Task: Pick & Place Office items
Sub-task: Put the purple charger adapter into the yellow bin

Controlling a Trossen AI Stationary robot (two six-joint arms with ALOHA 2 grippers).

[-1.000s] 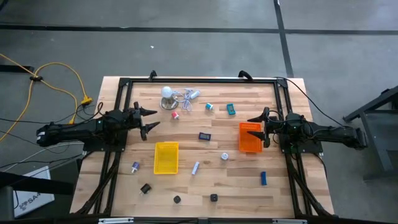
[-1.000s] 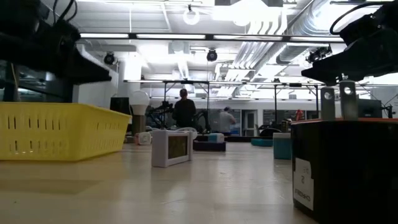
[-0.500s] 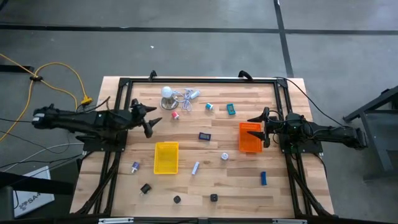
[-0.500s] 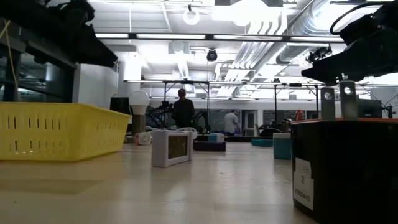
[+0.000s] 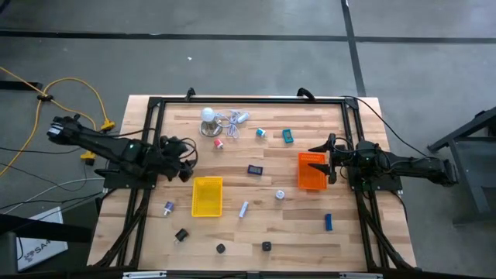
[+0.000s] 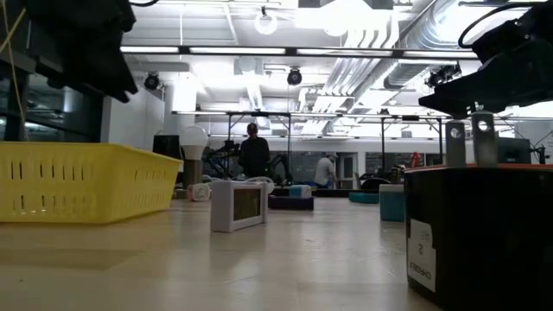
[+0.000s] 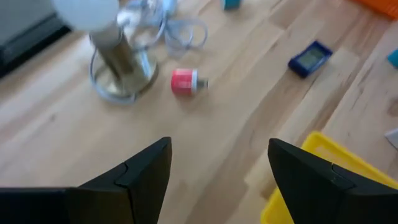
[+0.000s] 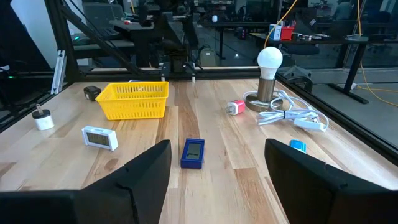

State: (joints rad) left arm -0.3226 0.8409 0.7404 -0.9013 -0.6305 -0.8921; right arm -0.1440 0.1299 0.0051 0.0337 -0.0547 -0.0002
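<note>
Small office items lie scattered on the wooden table: a red piece [image 5: 218,143], a blue roll [image 5: 261,133], a teal block [image 5: 287,136], a dark blue block [image 5: 255,169], white pieces [image 5: 280,194], a blue one [image 5: 328,222] and black ones [image 5: 180,235]. My left gripper [image 5: 184,160] is open and hovers tipped down near the table's left edge, just beyond the yellow tray [image 5: 207,195]; its wrist view shows the red piece [image 7: 183,81] ahead of my left gripper [image 7: 217,171]. My right gripper [image 5: 326,159] is open, above the orange tray [image 5: 311,172], holding nothing.
A white dome lamp [image 5: 208,116] with a pale cord [image 5: 232,121] stands near the far edge, close to the red piece. A black frame [image 5: 248,99] runs around the table. People stand far off in the room [image 6: 256,155]. The dark blue block and white pieces lie between the two trays.
My left arm has swung so its rear end points more toward the far left, and its gripper has tipped downward and shifted slightly toward the near edge, close to the yellow tray. The right arm and all items have kept still.
</note>
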